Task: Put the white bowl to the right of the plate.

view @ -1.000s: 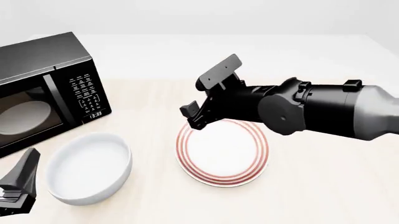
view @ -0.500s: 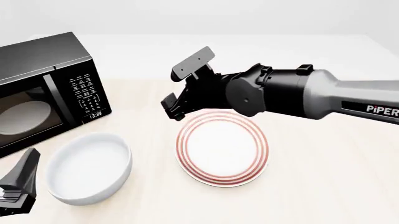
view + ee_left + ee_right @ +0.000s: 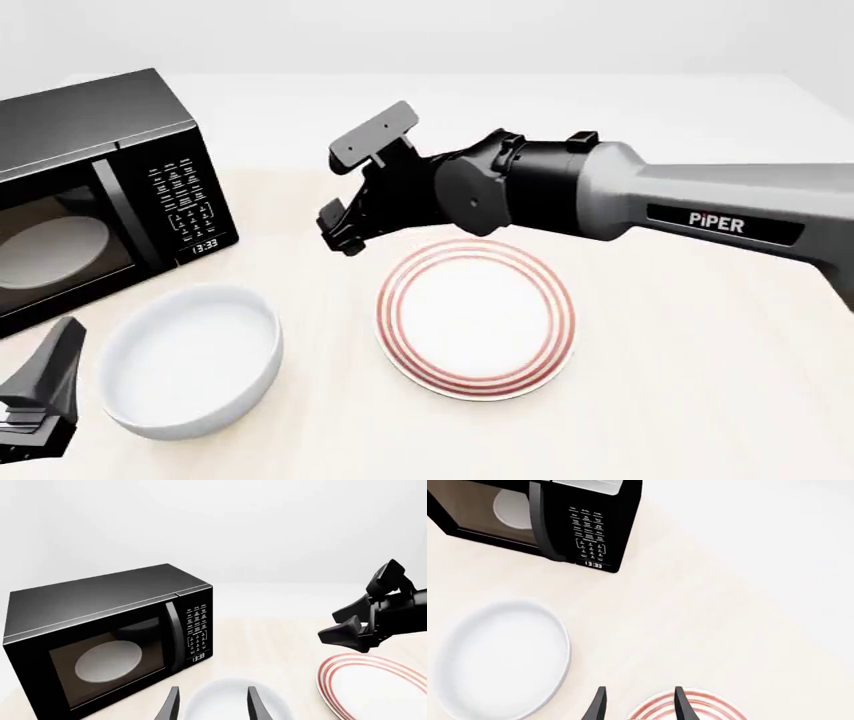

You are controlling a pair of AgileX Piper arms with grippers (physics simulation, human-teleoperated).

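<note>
The white bowl (image 3: 191, 360) stands on the table at the front left, to the left of the plate (image 3: 477, 320), a flat disc with red-orange rings. My right gripper (image 3: 342, 232) hovers open and empty over the bare table just beyond the plate's far left edge, between plate and microwave. In its wrist view the bowl (image 3: 500, 660) lies off to one side and the plate (image 3: 687, 707) shows just past the fingertips. My left gripper (image 3: 40, 410) rests low at the front left corner, open, with the bowl (image 3: 233, 702) right ahead of its fingers (image 3: 257, 705).
A black microwave (image 3: 94, 190) with its door shut stands at the back left, a pale turntable disc (image 3: 108, 661) behind its glass. The right arm's long grey body (image 3: 694, 215) stretches across above the plate's far side.
The right arm has swung left, carrying its gripper from above the plate's far edge to the table between plate and microwave. The left gripper, bowl and plate have not moved.
</note>
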